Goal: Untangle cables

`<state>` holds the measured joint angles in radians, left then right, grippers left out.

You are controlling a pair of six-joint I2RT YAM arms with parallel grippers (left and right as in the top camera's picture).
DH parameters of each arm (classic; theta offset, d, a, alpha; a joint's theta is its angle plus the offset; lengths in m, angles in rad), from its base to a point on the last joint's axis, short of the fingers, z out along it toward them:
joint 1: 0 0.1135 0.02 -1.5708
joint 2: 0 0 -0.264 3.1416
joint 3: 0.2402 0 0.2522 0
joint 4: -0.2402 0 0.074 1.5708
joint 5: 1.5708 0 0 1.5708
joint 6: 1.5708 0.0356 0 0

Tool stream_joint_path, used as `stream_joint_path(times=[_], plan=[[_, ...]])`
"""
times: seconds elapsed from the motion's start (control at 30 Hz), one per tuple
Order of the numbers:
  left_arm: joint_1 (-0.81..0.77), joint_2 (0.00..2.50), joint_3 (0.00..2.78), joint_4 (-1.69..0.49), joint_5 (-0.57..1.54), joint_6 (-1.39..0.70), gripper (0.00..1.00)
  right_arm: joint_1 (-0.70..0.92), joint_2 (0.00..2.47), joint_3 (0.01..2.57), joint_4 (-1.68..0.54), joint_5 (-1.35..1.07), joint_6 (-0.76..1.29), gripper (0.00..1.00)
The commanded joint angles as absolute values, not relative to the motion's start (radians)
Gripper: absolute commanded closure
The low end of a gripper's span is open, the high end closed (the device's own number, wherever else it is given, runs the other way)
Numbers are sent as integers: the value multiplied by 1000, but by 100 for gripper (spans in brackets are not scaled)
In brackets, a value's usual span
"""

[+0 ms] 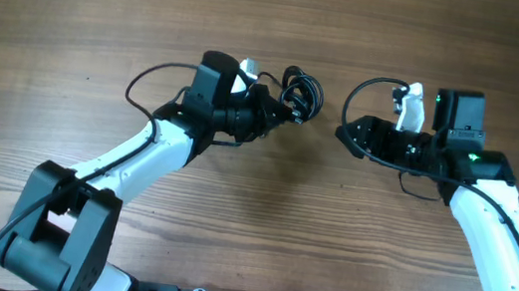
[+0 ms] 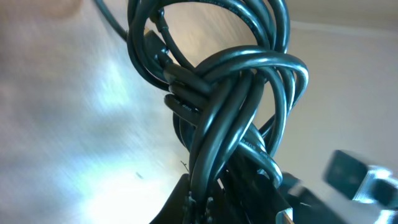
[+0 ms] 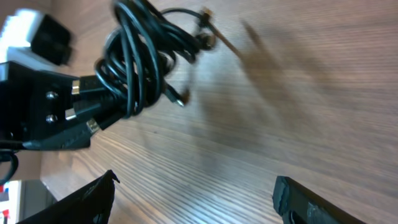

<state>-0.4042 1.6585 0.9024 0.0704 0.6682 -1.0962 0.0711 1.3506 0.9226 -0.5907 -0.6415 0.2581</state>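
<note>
Cables (image 2: 236, 93) — a tight knot of thin black cords — are pinched at their near end between the pressed-together fingers (image 2: 177, 208) of the left gripper (image 2: 224, 200). In the left wrist view the strands rise straight out of the grip. They cross over one another just beyond the fingertips, then fan into several stacked loops farther out.

From the right wrist view the same bundle hangs off the front of the left gripper. A small plug end (image 3: 180, 101) dangles just below the loops, and a second plug (image 3: 205, 36) sticks out on the far side of the knot. The lowest loop hangs clear of the wood.

Beyond the bundle, across a bare strip of tabletop, the right gripper (image 3: 196, 179) faces it with its two dark fingers (image 3: 93, 199) spread wide and nothing between them. It is near the cables but clearly apart from them.

In the overhead view the two grippers point toward each other — the knot sits at the tip of the left one, between the pair. Underneath everything lies the wooden table (image 1: 107, 5), its grain running side to side.
</note>
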Motion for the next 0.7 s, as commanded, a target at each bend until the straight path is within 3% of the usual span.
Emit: stream_joint_path(times=[0.0,0.13,0.27,0.5,0.67], plan=[[-388,1640,911,79,918,-1472,96,95,1335,939,-525,-739,243,16],[-388,1640,911,79,1020,-1667,96,98,1335,939,-476,-757,360,19],[-389,1640,911,80,1032,-1723,96,140,1335,939,-476,-696,448,21],[-388,1640,911,237,1031,-2164,96,173,1335,939,-471,-657,231,21],[-378,1640,911,303,1027,-2181,96,173,1335,939,-448,-579,182,23]])
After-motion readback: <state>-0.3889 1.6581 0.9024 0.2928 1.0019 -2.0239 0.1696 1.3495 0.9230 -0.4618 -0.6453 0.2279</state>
